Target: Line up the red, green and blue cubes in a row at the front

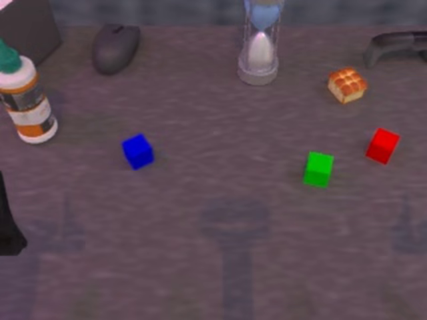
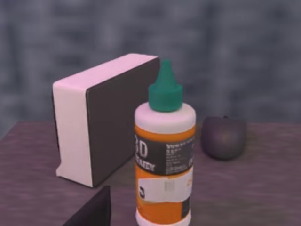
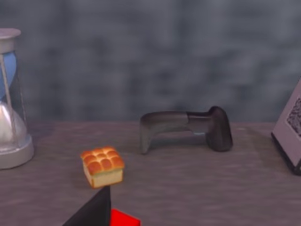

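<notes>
The blue cube [image 1: 137,151] lies left of the table's middle. On the right side the green cube [image 1: 318,169] rests a little nearer the front than the red cube [image 1: 382,145], which is close to the right edge. All three sit flat and well apart, with nothing touching them. In the right wrist view a corner of the red cube [image 3: 123,219] shows beside a dark part of my right gripper [image 3: 91,210]. A dark part of my left gripper [image 2: 89,210] shows in the left wrist view, and a black piece of the left arm [image 1: 8,227] sits at the table's left edge.
At the back stand an orange-and-white bottle with a green cap [image 1: 27,100], a dark box [image 1: 27,27], a grey mouse [image 1: 115,47], an hourglass [image 1: 259,47], a tan grid-topped block [image 1: 347,85] and a dark scanner [image 1: 393,47]. A QR-code card [image 3: 289,132] stands far right.
</notes>
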Controlling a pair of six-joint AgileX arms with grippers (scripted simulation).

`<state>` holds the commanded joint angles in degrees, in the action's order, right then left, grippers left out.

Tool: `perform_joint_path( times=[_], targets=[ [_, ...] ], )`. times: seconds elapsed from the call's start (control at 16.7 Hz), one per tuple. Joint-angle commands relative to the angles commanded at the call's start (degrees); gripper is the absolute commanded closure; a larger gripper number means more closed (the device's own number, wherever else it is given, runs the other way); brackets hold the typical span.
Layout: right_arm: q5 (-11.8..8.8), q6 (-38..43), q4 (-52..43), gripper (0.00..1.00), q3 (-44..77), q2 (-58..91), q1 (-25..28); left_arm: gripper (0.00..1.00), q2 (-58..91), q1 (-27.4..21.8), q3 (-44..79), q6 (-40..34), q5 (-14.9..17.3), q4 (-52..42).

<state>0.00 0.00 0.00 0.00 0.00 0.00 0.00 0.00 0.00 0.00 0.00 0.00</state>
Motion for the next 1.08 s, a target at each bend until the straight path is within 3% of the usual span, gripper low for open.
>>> perform_joint_path(
  times=[0.24,0.48,1.08],
  targets=[
    [0.05,-0.75,-0.99,0.0,1.7,1.74,0.07,0.0,0.0,0.0,0.0,0.0,0.0,0.0],
    [0.13,-5.18,-7.17,0.0,11.93,12.45,0.74,0.0,0.0,0.0,0.0,0.0,0.0,0.0],
    [0.35,-27.12,-40.57,0.0,59.4,70.3,4.74,0.0,0.0,0.0,0.0,0.0,0.0,0.0]
  ],
)
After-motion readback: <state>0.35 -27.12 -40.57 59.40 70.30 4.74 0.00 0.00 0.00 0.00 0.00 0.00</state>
